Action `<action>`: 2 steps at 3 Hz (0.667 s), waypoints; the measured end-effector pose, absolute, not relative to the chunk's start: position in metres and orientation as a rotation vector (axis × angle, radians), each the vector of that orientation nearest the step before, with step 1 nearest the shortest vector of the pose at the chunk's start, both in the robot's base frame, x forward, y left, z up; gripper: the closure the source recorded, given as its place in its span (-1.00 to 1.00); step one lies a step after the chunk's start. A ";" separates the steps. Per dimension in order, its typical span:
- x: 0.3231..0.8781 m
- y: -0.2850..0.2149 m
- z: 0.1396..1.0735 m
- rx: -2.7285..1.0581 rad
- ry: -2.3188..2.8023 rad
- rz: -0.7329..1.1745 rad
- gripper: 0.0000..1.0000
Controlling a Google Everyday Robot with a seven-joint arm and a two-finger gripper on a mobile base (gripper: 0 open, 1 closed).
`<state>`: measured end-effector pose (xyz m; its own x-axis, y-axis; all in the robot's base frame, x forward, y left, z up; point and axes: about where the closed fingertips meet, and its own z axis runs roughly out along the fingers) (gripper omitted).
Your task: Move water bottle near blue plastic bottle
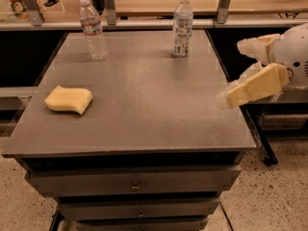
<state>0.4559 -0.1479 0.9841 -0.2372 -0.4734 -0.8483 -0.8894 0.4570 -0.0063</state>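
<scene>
Plainly, the reach was the step in hand. The gripper (232,71) hung open and empty over the right edge of the table (154,114), holding nothing. The water bottle (94,30) stood upright near the far left corner, well apart from the gripper. The blue bottle (182,25) stood upright at the far edge, right of centre, between the two in the crosswise sense.

To do it well, the arm would likely have to cross the bare middle of the table, passing in front of the blue bottle rather than over it, and take the water bottle low on its ribbed body (a tall, light thing tips easily if pinched near the cap).

Open room was generous. The whole centre lay free, and a sponge (69,99) sat near the left edge, off the likely path. Both bottles stood close to the far edge, with a rail just behind, so any push backward looked risky. The gap left of the blue bottle seemed ample for setting down.
</scene>
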 end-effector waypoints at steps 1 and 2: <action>0.469 -0.134 0.995 -1.160 1.768 0.640 -1.00; 0.469 -0.134 0.995 -1.160 1.768 0.639 -1.00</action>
